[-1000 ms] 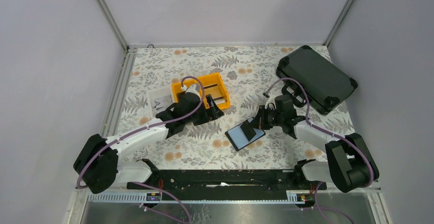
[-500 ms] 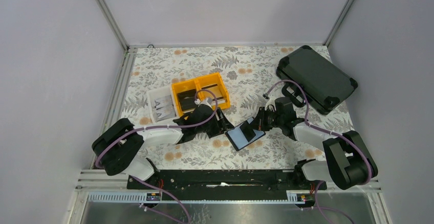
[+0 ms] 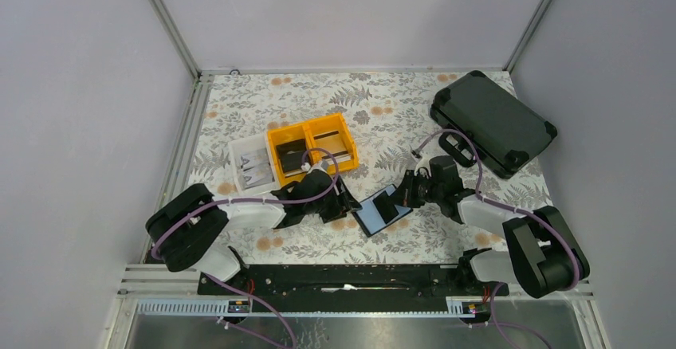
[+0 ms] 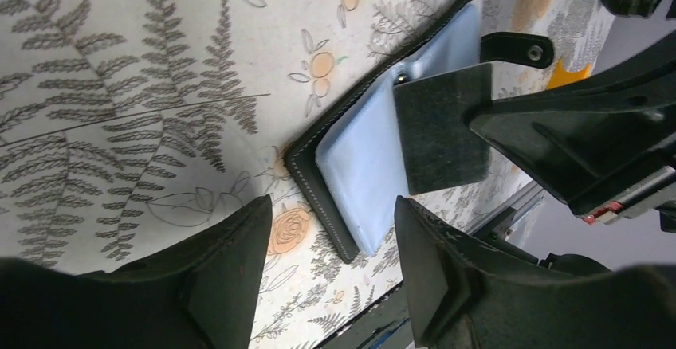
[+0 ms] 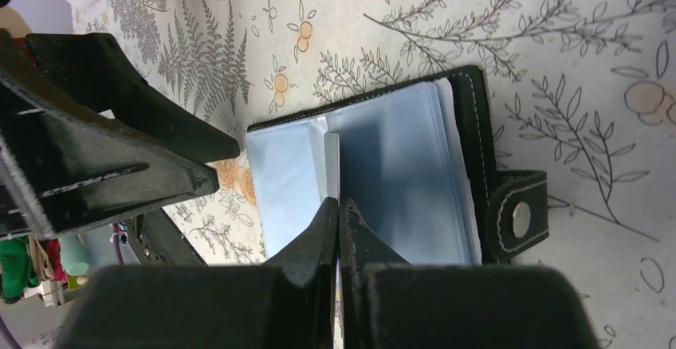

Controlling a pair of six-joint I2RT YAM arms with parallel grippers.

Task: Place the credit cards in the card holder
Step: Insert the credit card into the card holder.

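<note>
The card holder lies open on the table near the middle, a little toward the near edge, with its pale blue pockets facing up and its black stitched cover flat against the fern-print cloth. Its snap tab sticks out from the edge on the right arm's side. A grey flap stands up from the blue pockets. We cannot tell whether it is one of the holder's own leaves or a card. The right gripper is clenched on that flap's upper edge, fingers pressed together with only the thin sheet between them, reaching in from the right. The left gripper hovers just beside the holder's left corner, apart from it, its fingers spread with nothing between them. In its wrist view we see the cloth and the holder's corner through the gap. Farther left, behind the left arm, the credit cards lie in a white bin, silvery and flat. A yellow bin with two compartments touches that bin's right side. Its left compartment holds something dark that we cannot make out. A large black case lies closed at the far right corner, well apart from the holder.
</note>
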